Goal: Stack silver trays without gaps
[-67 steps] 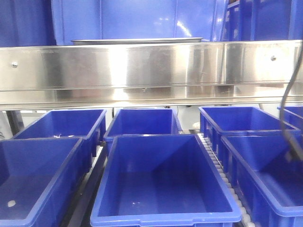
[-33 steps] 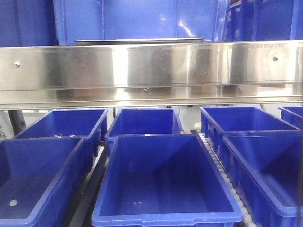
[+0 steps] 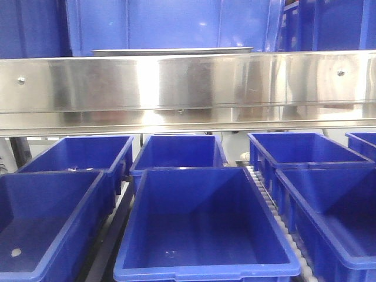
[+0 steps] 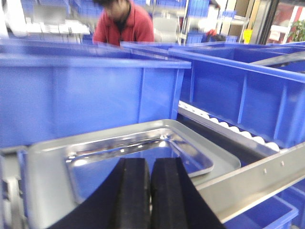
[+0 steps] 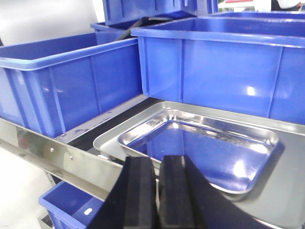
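Observation:
A shiny silver tray [image 4: 190,153] lies nested inside a wider matte silver tray [image 4: 43,181] on the shelf behind the steel rail [image 4: 257,177]. My left gripper [image 4: 150,163] is shut with nothing held, its black pads hovering over the shiny tray's near part. In the right wrist view the same shiny tray [image 5: 214,152] sits in the wider tray [image 5: 112,139]. My right gripper [image 5: 158,160] is shut and empty just above the near rim. From the front only the trays' thin edge [image 3: 173,51] shows above the rail [image 3: 188,82]; neither gripper appears there.
Tall blue bins [image 4: 90,95] [image 5: 224,71] stand close behind and beside the trays. A roller track [image 4: 228,128] runs at the right. Below the rail, several open blue bins [image 3: 202,226] sit in rows. A person in red [image 4: 124,24] is behind the bins.
A dark cable that hung at the right edge of the front view a second ago has left the picture. The trays and bins have not moved.

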`<state>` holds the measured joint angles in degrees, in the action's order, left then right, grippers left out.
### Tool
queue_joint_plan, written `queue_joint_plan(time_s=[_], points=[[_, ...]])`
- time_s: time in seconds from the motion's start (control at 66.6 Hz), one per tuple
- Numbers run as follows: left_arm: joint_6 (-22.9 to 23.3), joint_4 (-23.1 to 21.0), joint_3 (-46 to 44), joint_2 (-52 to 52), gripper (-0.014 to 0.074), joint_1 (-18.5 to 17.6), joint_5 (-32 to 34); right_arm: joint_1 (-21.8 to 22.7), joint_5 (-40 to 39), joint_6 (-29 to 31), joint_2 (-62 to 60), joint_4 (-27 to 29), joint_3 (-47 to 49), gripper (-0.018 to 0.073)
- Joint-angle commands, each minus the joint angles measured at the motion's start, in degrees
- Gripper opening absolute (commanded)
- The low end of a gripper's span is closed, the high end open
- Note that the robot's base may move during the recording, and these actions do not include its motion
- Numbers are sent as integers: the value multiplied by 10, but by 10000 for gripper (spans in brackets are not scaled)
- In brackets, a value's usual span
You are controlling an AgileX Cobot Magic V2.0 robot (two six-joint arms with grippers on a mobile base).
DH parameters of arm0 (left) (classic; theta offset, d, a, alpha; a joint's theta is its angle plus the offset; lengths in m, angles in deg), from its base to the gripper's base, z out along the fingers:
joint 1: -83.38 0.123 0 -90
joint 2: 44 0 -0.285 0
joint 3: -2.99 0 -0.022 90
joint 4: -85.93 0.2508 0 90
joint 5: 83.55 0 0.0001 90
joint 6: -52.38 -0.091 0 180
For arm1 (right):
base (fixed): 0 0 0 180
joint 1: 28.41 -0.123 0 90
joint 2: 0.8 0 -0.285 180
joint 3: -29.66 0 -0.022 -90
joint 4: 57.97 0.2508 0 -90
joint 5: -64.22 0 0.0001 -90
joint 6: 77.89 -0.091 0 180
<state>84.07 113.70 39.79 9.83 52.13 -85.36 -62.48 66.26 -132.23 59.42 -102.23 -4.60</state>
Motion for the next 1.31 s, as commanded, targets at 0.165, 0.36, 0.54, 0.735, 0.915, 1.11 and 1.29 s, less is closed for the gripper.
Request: queue_joint_plan(time_s=[0.165,0.36,0.54,0.735,0.915,1.11,1.29], points=[[0,9,82,-125,1,-4,-64,-1,-5,6,-53,-9,-40,-13],[0,11,132,-221,1,-4,-67,-1,-20,6,-94,-9,-75,-13],[0,10,146,-290,1,-4,-88,-1,-25,6,-145,-9,-92,-13],[0,11,146,-326,1,-4,-94,-1,-41,5,-172,-9,-94,-15],[0,11,146,-331,1,-4,-94,-1,-56,5,-173,-9,-94,-15],[0,11,146,-331,1,-4,-94,-1,-56,5,-173,-9,-94,-15],[0,11,146,-331,1,-4,-94,-1,-56,5,-173,-9,-94,-15]])
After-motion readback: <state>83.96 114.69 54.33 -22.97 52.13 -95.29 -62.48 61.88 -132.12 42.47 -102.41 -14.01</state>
